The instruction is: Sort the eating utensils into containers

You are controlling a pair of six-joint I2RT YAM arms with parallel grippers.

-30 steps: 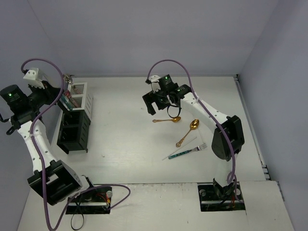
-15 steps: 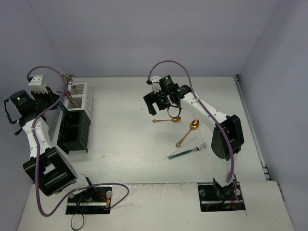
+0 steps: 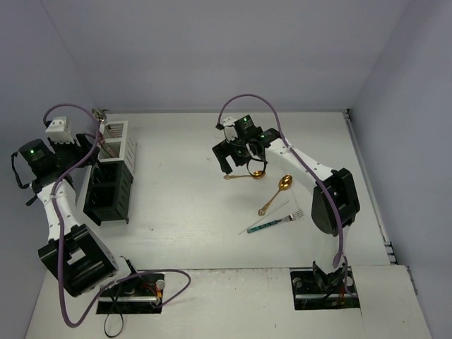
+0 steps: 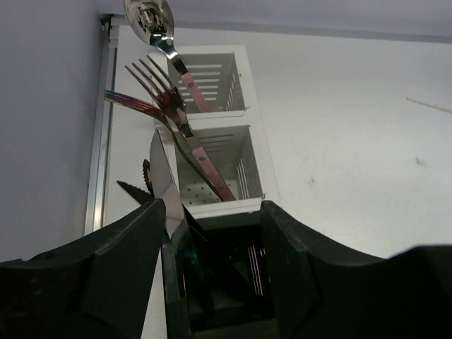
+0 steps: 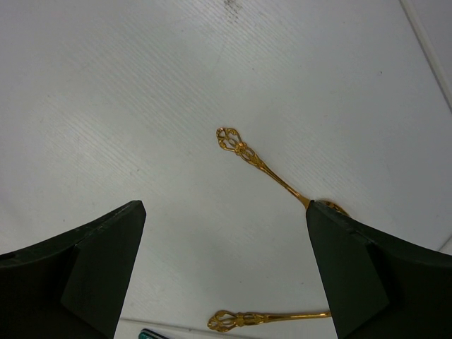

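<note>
Spoon and the other spoon are both gold, with lacy cut-out handles. The fork has a teal handle, maybe speckled, but it's too small to call. The caddy is white with slatted sides and a dotted floor. The cutlery in it is shiny silver with pink handles. Bins are black, the table is off-white and the cables are purple.

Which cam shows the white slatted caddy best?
Left wrist: white slatted caddy is close up, with both compartments, slats and the cutlery inside visible. Top external shows the caddy small, at the row's far end. Right wrist: not in view.
</note>
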